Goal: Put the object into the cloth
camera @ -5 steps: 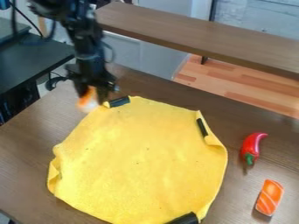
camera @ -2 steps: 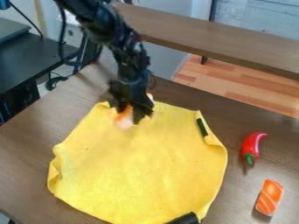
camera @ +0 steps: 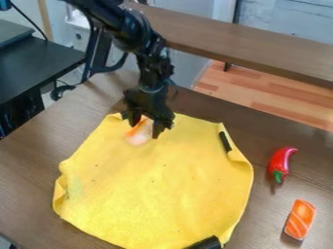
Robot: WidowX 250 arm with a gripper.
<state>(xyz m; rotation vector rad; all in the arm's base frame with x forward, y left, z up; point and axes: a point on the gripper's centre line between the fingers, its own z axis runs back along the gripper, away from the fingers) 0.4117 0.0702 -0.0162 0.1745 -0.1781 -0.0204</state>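
Observation:
Over the upper part of the yellow cloth [camera: 156, 180], the black gripper [camera: 146, 127] hangs down, opened around an orange and white object [camera: 138, 135]. One finger stands at each side of the object, which sticks out toward the camera just above or on the cloth; whether it touches the cloth I cannot tell. The cloth lies spread out, with its right and left edges curled up.
On the brown table [camera: 32, 170], a red toy pepper [camera: 280, 164] and an orange striped piece [camera: 300, 220] lie right of the cloth. Black pieces sit at the cloth's right edge [camera: 225, 141] and bottom edge [camera: 207, 243]. A raised brown board [camera: 240, 39] runs behind.
From beyond the cloth's upper left corner, the gripper has moved right and toward the camera, carrying the orange and white object over the cloth. The cloth's top edge looks shifted, its black piece now hidden.

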